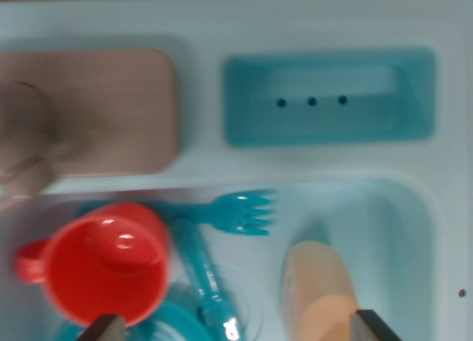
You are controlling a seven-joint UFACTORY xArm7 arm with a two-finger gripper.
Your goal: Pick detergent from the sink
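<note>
Detergent (319,293) stands upright.

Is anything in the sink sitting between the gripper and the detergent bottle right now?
Nothing visible does. The orange detergent bottle stands in the sink just inside the finger at the wrist view's right, with bare basin around it. The red cup and blue fork lie off to its left, apart from it.
</note>
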